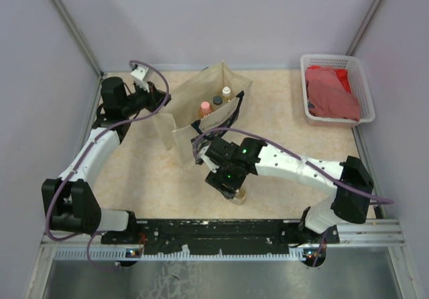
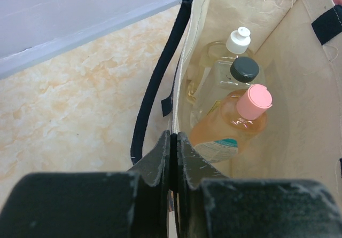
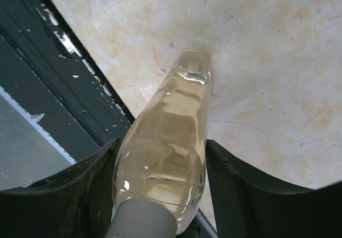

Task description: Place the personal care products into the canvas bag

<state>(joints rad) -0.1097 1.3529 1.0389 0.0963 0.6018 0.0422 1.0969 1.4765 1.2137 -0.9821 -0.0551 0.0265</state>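
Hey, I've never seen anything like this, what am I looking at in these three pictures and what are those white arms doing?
These are two robot arms bolted to the near edge of a table. The overhead picture comes from a fixed camera above and behind them; the other two come from small cameras on each arm's wrist.

On the table stands a canvas bag with dark handles. Three small bottles are already inside: a pink-capped bottle, a dark-capped bottle and a white-capped bottle. In the far right corner sits a white basket with red cloth.

The left hand is pinched shut on the bag's edge, seemingly holding it open. The right hand is down near the table's front edge, its fingers on either side of a fourth bottle of amber liquid, apparently to pick it up.
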